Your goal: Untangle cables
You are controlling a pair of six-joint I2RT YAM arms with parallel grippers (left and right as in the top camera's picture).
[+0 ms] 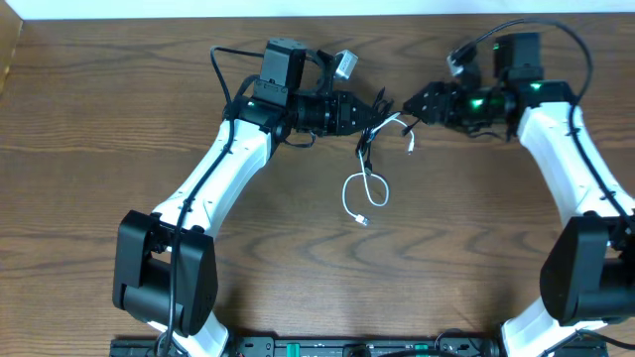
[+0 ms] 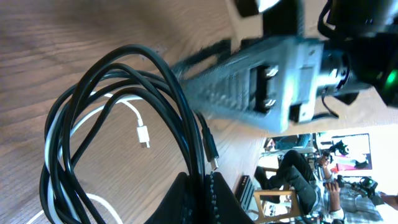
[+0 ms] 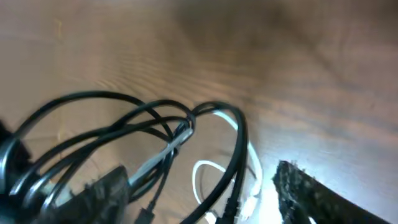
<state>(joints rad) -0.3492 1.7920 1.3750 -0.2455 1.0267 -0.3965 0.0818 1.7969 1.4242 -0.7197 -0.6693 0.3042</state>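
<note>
The left tool (image 1: 376, 107) is clenched on the black cable (image 2: 191, 137), and the loops of this cable hang from it over the wooden counter (image 1: 99, 119). The white cable (image 2: 143, 134) passes through these loops and trails down onto the counter. Just beside, the right tool (image 1: 412, 103) is released, with strands of the bundle between its jaws.

Cables (image 1: 363, 151) over table (image 1: 99, 149) btwn left tool (image 1: 380, 109) & right tool (image 1: 410, 105).
</note>
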